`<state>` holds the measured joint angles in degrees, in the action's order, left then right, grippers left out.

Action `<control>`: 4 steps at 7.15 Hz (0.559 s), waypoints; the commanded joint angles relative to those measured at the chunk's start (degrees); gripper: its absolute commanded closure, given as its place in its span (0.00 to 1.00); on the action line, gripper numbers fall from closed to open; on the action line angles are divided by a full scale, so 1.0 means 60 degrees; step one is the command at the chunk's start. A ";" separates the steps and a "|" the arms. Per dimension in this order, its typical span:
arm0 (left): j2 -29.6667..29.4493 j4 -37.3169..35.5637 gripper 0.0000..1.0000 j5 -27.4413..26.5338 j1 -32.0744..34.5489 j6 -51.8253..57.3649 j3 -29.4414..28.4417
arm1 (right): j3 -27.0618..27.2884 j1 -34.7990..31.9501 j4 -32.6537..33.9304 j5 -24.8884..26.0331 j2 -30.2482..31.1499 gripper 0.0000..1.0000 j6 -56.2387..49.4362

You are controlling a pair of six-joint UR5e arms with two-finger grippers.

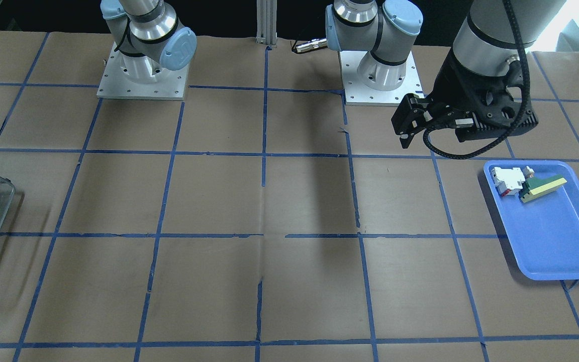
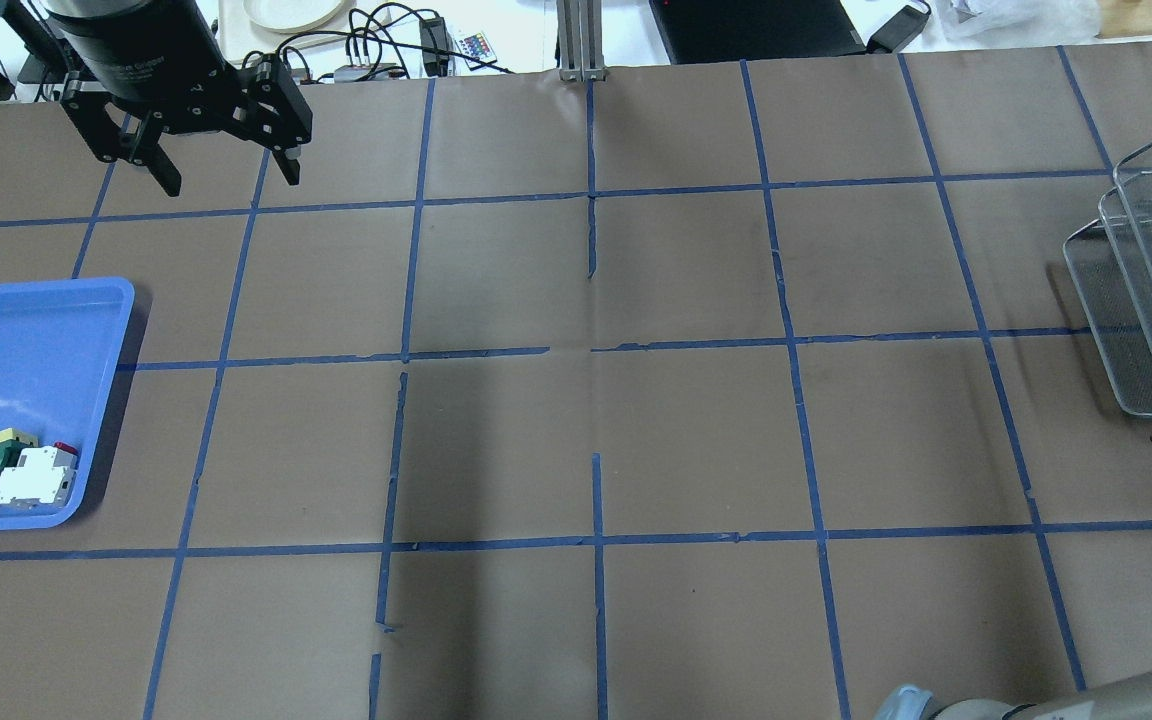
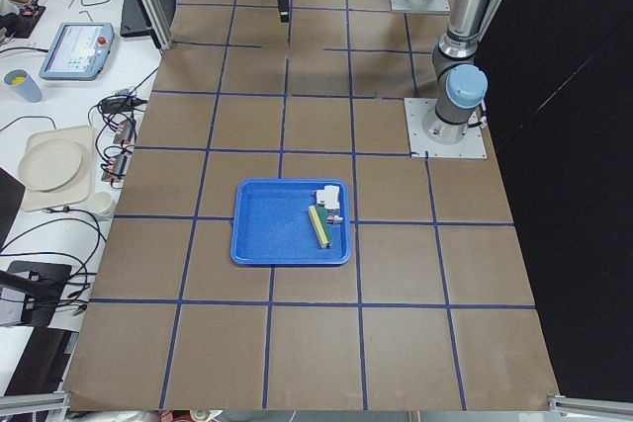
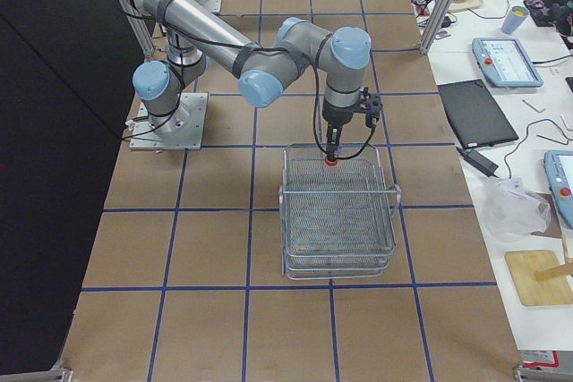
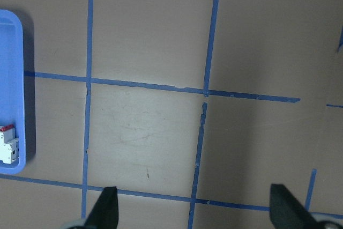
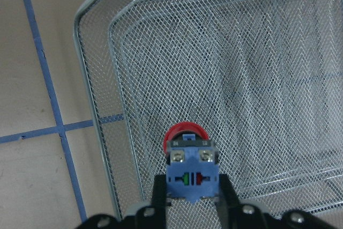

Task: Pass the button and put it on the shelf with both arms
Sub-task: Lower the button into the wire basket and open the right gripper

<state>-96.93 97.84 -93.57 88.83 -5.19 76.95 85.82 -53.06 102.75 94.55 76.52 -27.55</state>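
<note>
The brown table [image 2: 636, 440] is the biggest thing, and blue tape lines cut it into squares. Two grey arms with light-blue caps stand on it. The right arm [image 4: 269, 64] bends out and reaches down to the shelf, and the left arm [image 1: 490, 35] hangs over the other end of the table. The shelf [image 4: 340, 230] is a silver wire rack with baskets stacked one above another, and it sits at the robot's right end. The blue tray [image 1: 561, 236] lies flat at the robot's left end, well apart from the shelf. The left gripper [image 2: 231, 180] hangs in the air near the tray but not over it. Its two black fingers are spread wide and there is nothing between them, only bare table below. The right gripper [image 6: 192, 194] points straight down over the top basket, and its fingers are closed tight on the button. In one corner of the tray lie three things side by side and touching: the green-and-yellow wedge [image 1: 543, 187], the white-and-red block [image 1: 508, 181] and a small grey-white piece. The button [image 6: 185, 132] is a small thing. It hangs in the right gripper with its round red cap facing down at the wire mesh, close to the basket's rim on the robot's side, and its blue back with two screws faces up. Whether the cap touches the mesh cannot be told.
</note>
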 commanded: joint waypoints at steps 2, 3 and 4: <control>0.0027 0.0012 0.00 -0.0005 0.0004 0.0000 -0.0008 | 0.0008 0.0010 0.0087 0.0004 -0.0155 0.83 -0.0096; 0.0027 0.0012 0.00 0.0009 -0.0011 0.0000 -0.0008 | 0.0008 0.0010 0.0087 -0.0011 -0.0228 0.76 -0.0081; 0.0027 0.0012 0.00 -0.0005 0.0004 0.0000 0.0006 | -0.0007 0.0010 0.0102 0.0003 -0.0272 0.63 -0.0066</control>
<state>-96.78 97.92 -93.56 88.82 -5.19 76.92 85.85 -53.00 103.28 94.53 75.29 -28.05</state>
